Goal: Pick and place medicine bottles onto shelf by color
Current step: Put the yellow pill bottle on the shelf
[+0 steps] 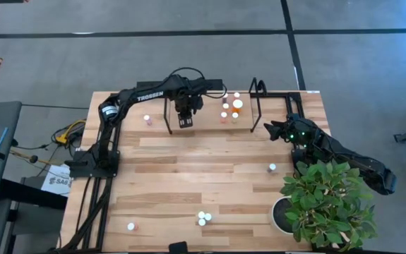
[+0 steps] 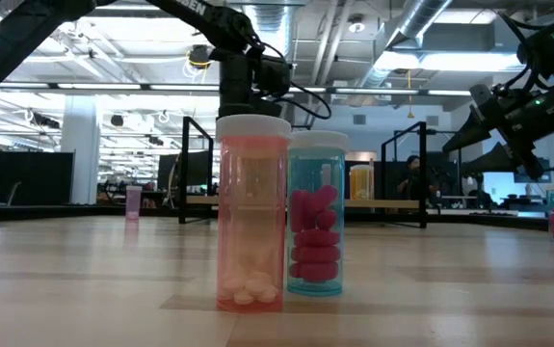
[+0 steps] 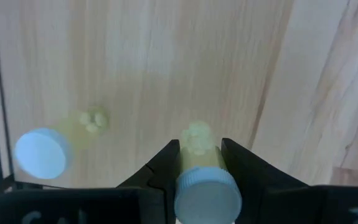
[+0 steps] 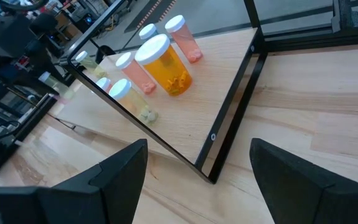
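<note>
One yellowish bottle point(image 3: 202, 168) stands upright, clamped between the left gripper point(image 3: 200, 158) jaws above the shelf point(image 3: 135, 68); right gripper point(image 4: 197, 168) gapes empty

My black fingers point(image 3: 166, 168) pinch a pale yellow bottle point(image 3: 200, 163) with a light blue-white cap. At upper centre of the right wrist view, an orange bottle point(image 4: 165, 65) stands among pink ones point(image 4: 185, 38). Mid-frame low, pink bottle point(image 2: 252, 214) beside teal bottle point(image 2: 316, 214).
</note>
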`<state>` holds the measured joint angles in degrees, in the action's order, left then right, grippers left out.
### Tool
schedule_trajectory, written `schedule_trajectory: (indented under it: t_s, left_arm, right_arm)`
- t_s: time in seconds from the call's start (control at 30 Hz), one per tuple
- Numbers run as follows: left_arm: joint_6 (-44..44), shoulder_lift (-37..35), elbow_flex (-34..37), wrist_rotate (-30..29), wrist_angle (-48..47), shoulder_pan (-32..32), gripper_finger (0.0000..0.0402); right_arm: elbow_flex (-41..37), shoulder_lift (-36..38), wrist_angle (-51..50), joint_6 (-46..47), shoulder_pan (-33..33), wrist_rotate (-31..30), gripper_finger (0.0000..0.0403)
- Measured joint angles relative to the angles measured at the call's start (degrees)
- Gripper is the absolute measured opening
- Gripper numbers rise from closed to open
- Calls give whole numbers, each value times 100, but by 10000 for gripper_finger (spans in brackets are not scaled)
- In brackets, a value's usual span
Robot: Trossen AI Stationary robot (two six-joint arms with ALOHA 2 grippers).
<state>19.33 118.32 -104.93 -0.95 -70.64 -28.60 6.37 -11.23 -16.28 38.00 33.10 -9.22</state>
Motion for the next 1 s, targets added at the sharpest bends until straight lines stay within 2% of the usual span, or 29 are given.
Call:
schedule_trajectory:
  t_s: [0.27,1.0]
  left_arm:
    - [-4,0,208,17,116,-58,83]
    - [101,0,208,-167,374,-170,83]
  right_arm:
    - [0,1,-1,0,0,1,305]
    - [0,-1,1,0,-2,1,305]
